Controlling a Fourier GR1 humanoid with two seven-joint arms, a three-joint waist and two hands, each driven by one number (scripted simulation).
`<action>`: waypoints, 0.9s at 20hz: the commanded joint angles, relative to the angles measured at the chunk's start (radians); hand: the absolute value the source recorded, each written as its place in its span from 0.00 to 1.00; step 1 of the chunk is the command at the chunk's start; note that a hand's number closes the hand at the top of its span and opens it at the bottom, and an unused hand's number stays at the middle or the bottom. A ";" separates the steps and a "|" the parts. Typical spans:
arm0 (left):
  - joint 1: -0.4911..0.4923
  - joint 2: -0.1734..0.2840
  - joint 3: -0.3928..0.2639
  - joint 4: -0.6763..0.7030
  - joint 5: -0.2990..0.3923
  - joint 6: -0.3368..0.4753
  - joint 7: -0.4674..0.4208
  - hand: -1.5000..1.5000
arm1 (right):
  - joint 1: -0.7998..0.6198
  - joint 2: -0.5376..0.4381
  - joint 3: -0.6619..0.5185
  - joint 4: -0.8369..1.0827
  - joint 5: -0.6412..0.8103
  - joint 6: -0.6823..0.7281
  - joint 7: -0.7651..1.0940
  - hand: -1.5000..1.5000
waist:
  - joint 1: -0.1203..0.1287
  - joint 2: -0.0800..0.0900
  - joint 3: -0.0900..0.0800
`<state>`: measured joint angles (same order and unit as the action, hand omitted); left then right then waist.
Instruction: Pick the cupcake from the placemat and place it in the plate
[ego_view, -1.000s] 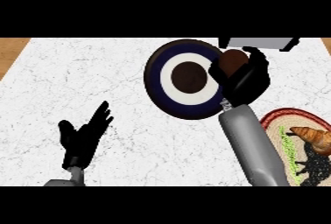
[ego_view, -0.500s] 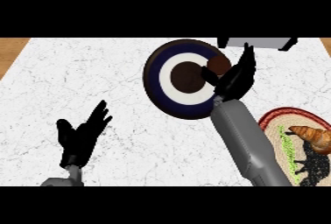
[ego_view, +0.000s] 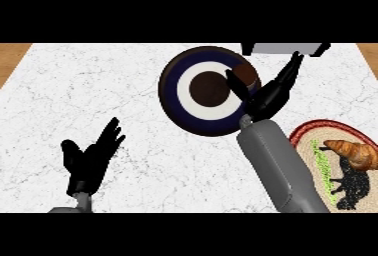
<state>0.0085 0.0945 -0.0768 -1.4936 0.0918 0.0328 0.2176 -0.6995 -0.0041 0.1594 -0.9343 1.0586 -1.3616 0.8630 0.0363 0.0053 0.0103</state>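
Observation:
The cupcake (ego_view: 244, 75), dark brown with a paler band, sits on the right part of the round plate (ego_view: 177, 87), which has a dark blue rim, a white ring and a brown centre. My right hand (ego_view: 268, 95) is at the plate's right edge just below the cupcake, open, its fingers straight and pointing up and to the right. The oval placemat (ego_view: 319, 131) with a red rim lies at the lower right, partly hidden by my right forearm. My left hand (ego_view: 88, 159) rests open at the lower left, fingers up, holding nothing.
A croissant (ego_view: 351, 152) lies on the placemat beside a black animal pattern. A grey object (ego_view: 284, 48) stands at the counter's far edge, just past the plate. Wooden floor shows at both upper corners beyond the white marble counter (ego_view: 88, 85).
My right hand carried the cupcake left onto the plate's right side, then opened its fingers and drew back slightly. The cupcake now rests on the plate. The left hand has not moved.

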 joint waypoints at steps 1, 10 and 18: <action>0.011 0.016 0.023 0.009 0.011 0.002 0.047 0.50 | 0.111 0.004 0.129 -0.141 -0.111 -0.132 -0.015 0.00 | -0.015 -0.001 -0.008; 0.043 -0.003 0.015 0.052 0.015 -0.023 -0.009 0.50 | 0.399 0.004 0.454 -0.417 -0.205 -0.136 -0.143 0.00 | -0.031 -0.003 -0.009; -0.001 -0.027 -0.001 0.000 -0.007 0.016 0.083 0.50 | 0.577 -0.004 0.554 -0.424 -0.203 -0.134 -0.217 0.00 | -0.036 -0.005 -0.010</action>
<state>0.0289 0.0903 -0.0592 -1.5003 0.0862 0.0335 0.2175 -0.1726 -0.0074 0.6678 -1.3654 0.8644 -1.4744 0.6643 0.0054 -0.0060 0.0092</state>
